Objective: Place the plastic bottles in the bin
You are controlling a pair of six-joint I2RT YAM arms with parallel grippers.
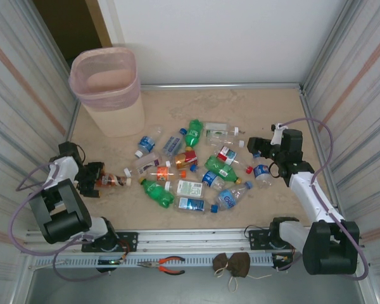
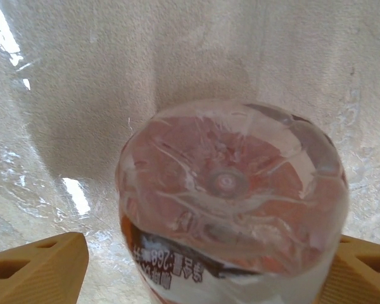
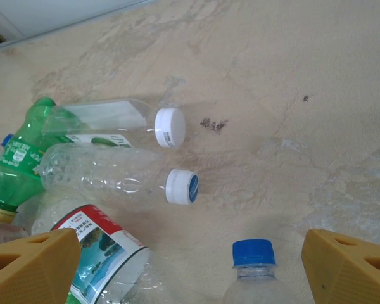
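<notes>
Bin (image 1: 107, 101): upright at the far left corner of the table (image 1: 266, 107). Pale pink and translucent. Its inner walls and bottom are in sight from above.
Bottles (image 1: 190, 171): lying scattered on the middle of the table, the nearest one close to the bin. Bodies are clear or green; caps are blue, orange, white, red or yellow.
Left end effector (image 1: 96, 180): my fingers (image 2: 38, 269) stand apart, one on each side of the orange bottle (image 2: 231, 202). One finger shows a gap to the bottle.
Orange bottle: lies on the table left of the heap, base toward my wrist camera.
Orange bottle label: dark print, with digits that read as 268 from this angle. Other characters are not legible.
Right end effector (image 3: 191, 259): my fingers are spread wide and grip nothing. The blue-cap bottle (image 3: 253, 272) lies on the table below them.
Nearby, right wrist view: two clear white-cap bottles (image 3: 107, 177) lie side by side.
Landscape-label bottle (image 3: 101, 253): red-and-white label with a scenery picture.
Green bottle (image 3: 19, 158): white lettering, too small to read.
</notes>
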